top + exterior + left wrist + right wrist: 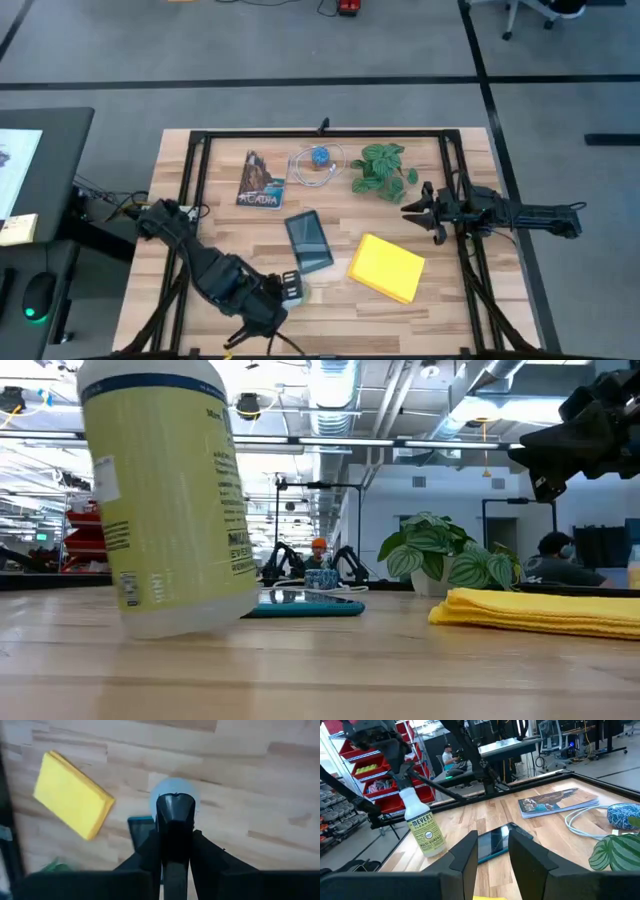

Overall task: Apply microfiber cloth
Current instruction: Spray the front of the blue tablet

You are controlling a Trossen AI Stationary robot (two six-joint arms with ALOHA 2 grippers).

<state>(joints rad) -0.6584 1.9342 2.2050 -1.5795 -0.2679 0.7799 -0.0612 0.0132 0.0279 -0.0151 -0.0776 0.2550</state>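
Note:
The yellow microfiber cloth point(385, 267) point(540, 610) point(72, 795) lies folded flat on the wooden table, to the right of a dark tablet point(310, 240) point(492, 845). My right gripper point(420, 215) point(492, 852) hangs open above the table, just beyond the cloth's far right corner, touching nothing. My left gripper point(285, 290) point(175, 855) is near the front edge, left of the cloth, shut on a spray bottle point(170, 500) point(425, 827) with a yellow-green label. My left gripper holds the spray bottle by its dark sprayer head point(175, 820), pinched between the two fingers point(210, 860), which come from above and point down. The bottle hangs below them, slightly tilted. Whether its base point(190, 622) touches the table I cannot tell.
At the back of the table lie a book point(260, 182), a white cable with a blue round object point(318, 160) and a potted plant point(383, 170) point(440, 560). A black frame point(320, 135) runs around the work area. People and shelves show in the room beyond.

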